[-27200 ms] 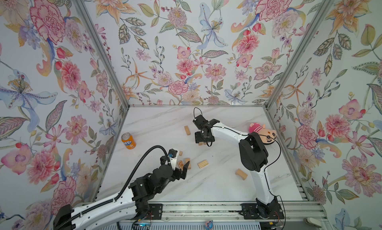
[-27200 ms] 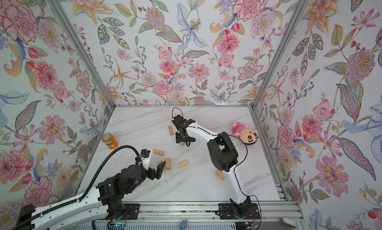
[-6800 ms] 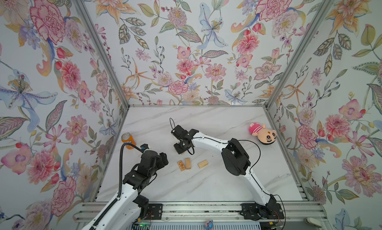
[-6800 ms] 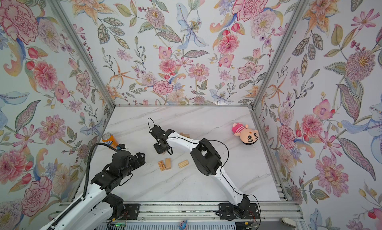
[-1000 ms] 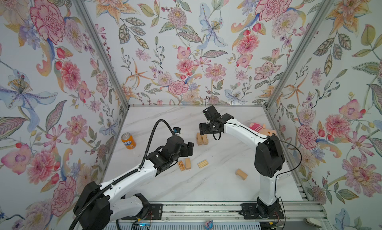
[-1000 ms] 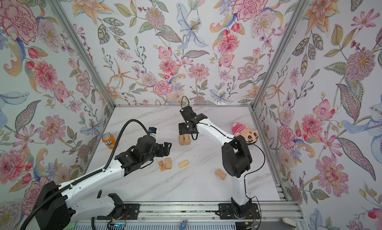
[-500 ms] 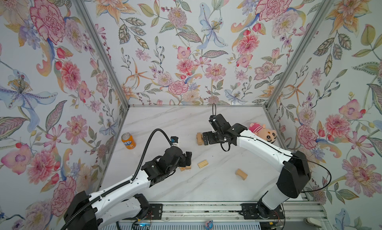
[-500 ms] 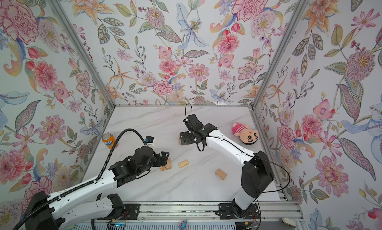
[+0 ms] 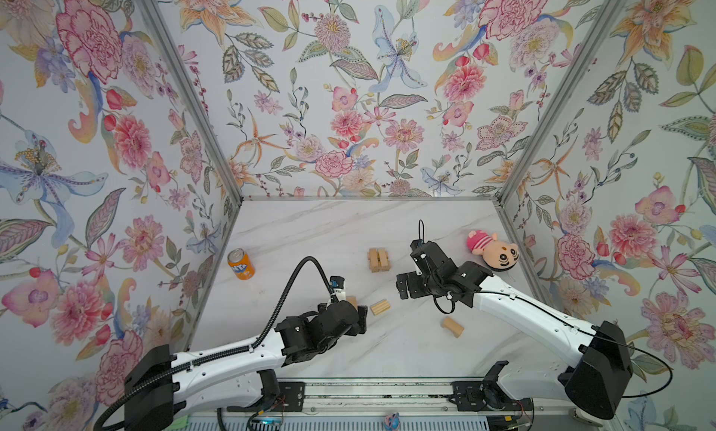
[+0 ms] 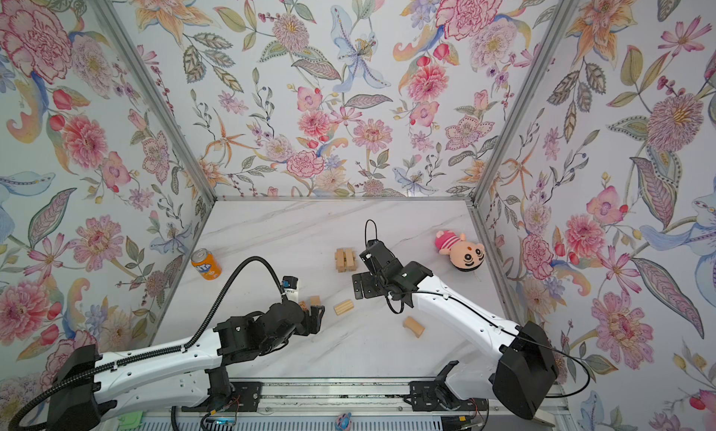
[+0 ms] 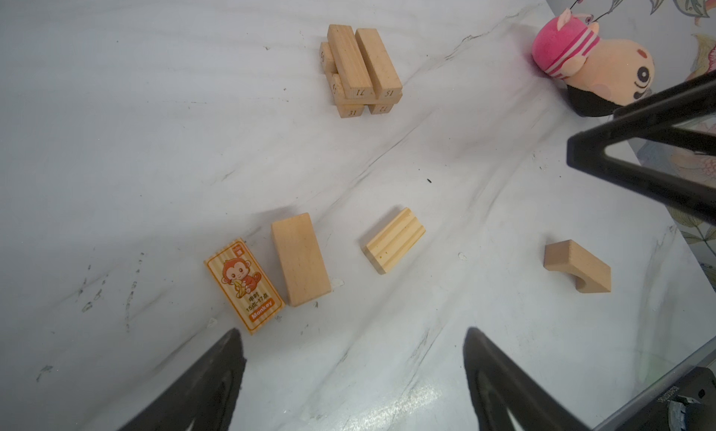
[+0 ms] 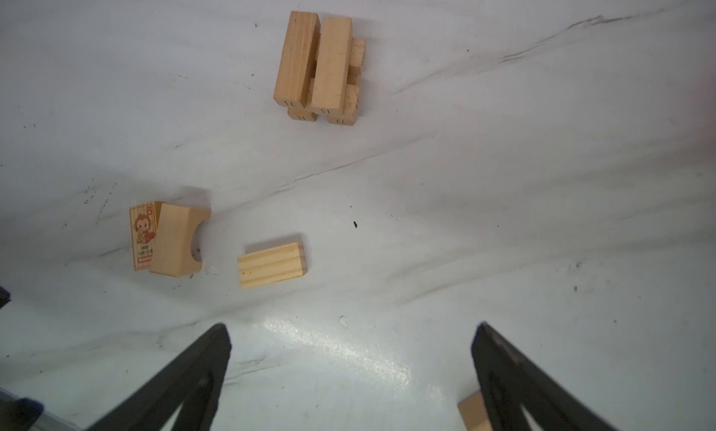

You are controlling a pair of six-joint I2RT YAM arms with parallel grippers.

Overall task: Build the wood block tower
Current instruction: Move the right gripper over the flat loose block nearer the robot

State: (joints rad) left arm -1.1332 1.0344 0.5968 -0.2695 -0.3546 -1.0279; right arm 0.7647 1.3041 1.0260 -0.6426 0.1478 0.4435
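Left wrist view: the left claw (image 11: 350, 332) is seen spread and empty, with the printed block (image 11: 244, 283) just ahead of its tips, the ridged block (image 11: 395, 240) a little farther on and the tower (image 11: 362, 67) well beyond. The right claw (image 12: 350, 326) is also spread and empty. Each block is judged light, stiff and smooth, and best pinched across its long sides.

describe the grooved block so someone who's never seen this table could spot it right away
On the white marble table, find the small stack of wood blocks near the middle. Nearer the front edge lies one pale block, flat and touching nothing, just right of the monkey-print block and its neighbour. It alone has grooves running along its top.
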